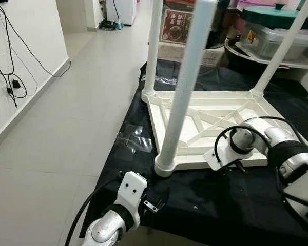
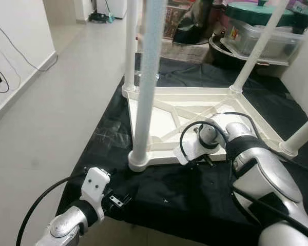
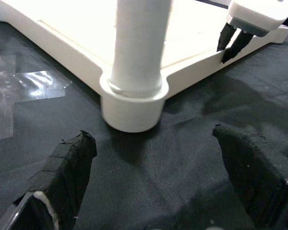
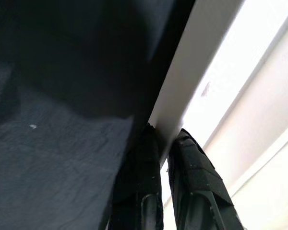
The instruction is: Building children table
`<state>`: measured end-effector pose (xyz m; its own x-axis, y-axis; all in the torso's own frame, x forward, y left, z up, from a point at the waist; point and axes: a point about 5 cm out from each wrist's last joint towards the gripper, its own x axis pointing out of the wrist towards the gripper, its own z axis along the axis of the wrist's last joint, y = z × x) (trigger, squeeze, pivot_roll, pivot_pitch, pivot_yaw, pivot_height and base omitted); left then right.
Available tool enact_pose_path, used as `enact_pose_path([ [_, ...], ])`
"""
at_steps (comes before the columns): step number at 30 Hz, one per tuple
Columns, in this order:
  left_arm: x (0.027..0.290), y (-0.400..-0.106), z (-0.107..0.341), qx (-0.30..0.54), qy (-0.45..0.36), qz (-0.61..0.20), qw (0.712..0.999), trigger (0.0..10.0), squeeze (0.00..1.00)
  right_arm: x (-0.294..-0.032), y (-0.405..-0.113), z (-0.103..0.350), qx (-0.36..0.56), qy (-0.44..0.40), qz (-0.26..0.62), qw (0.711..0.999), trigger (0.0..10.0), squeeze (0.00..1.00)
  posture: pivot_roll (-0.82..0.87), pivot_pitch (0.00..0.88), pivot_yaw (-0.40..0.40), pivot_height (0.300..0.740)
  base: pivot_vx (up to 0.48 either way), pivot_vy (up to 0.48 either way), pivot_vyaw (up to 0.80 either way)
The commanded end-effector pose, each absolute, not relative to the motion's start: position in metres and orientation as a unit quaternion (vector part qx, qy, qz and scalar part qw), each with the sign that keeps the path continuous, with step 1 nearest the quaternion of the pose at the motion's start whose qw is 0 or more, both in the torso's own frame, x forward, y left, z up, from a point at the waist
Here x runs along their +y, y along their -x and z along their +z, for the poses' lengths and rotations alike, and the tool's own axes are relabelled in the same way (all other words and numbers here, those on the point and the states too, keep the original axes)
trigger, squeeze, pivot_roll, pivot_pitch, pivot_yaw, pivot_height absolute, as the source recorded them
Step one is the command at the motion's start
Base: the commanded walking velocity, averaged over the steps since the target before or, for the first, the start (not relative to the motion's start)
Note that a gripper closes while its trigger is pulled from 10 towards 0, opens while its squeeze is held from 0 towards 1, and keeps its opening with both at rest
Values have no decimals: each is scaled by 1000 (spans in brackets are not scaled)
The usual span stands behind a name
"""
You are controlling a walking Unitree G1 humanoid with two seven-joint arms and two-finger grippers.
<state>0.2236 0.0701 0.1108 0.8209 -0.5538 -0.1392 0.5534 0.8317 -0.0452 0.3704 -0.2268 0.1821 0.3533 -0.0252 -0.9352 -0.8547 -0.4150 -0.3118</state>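
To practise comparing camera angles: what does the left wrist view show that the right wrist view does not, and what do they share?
Left wrist view alone: the near table leg in its round corner socket, clear plastic film, the left gripper open and apart from the table, and the right gripper seen from outside. Right wrist view alone: a close look at the right gripper's fingers pinching the tabletop's rim. Both: the white upturned tabletop on the black cloth.

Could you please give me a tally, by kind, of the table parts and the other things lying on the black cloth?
White table legs standing in the tabletop's corners: 4 (nearest leg, far-left leg, far-right leg, near-right leg)
White upturned tabletop: 1
Clear plastic wrap: 2
Robot grippers: 2 (left gripper, right gripper)
Total: 9
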Motion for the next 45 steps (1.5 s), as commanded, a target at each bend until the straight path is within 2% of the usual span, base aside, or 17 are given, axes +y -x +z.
enact_pose_path([
  [1,70,-221,105,91,8,-295,951,10000,0,-245,-367,174,343,704,444,434,10000,0,32,91,-112,740,0,0,0],
  [6,70,-221,104,92,8,-295,951,10000,0,-247,-368,173,341,712,435,433,10000,0,32,91,-112,740,0,0,0],
  [7,70,-222,104,92,8,-295,951,10000,0,-246,-368,172,336,711,436,437,10000,1000,33,90,-110,740,0,0,0],
  [13,70,-223,103,94,7,-294,951,10000,0,-250,-366,174,344,704,443,437,10000,1000,34,83,-108,740,0,0,0],
  [14,71,-223,103,94,6,-294,951,10000,0,-252,-365,177,343,698,444,444,10000,0,34,83,-107,740,0,0,0],
  [17,71,-223,103,94,6,-294,951,10000,0,-254,-366,181,341,691,441,460,10000,0,29,81,-103,740,0,0,0],
  [23,72,-226,102,95,3,-295,951,10000,0,-268,-360,198,345,622,449,541,10000,0,24,72,-88,740,0,0,0],
  [26,73,-226,102,95,3,-295,951,10000,0,-271,-359,200,346,608,451,554,10000,0,24,72,-88,740,0,0,0],
  [27,73,-227,101,96,2,-296,950,10000,0,-275,-356,204,342,568,457,593,10000,0,19,66,-82,740,0,0,0],
  [30,73,-227,101,96,1,-296,950,10000,0,-275,-352,204,331,519,472,631,10000,0,16,64,-78,740,0,0,0],
  [31,74,-228,100,97,1,-296,950,10000,0,-273,-349,204,312,467,486,669,10000,0,15,62,-77,740,0,0,0],
  [32,74,-228,100,97,0,-296,950,10000,0,-268,-346,200,282,370,491,737,10000,0,12,61,-74,740,0,0,0],
  [33,74,-228,100,97,0,-296,950,10000,0,-268,-346,200,282,370,491,737,10000,0,12,61,-74,740,0,0,0],
  [36,76,-229,99,96,-3,-296,950,10000,0,-265,-344,185,252,280,441,814,10000,0,7,58,-64,740,0,0,0],
  [40,77,-229,100,91,-7,-296,951,10000,0,-264,-338,169,221,269,394,851,10000,0,2,56,-50,740,0,0,0],
  [43,80,-230,101,82,-16,-290,953,10000,0,-251,-323,153,130,164,292,933,10000,0,-7,46,-43,740,0,0,0],
  [45,81,-230,101,79,-18,-288,954,10000,0,-248,-318,151,108,145,267,947,10000,0,-8,45,-43,740,0,0,0],
])
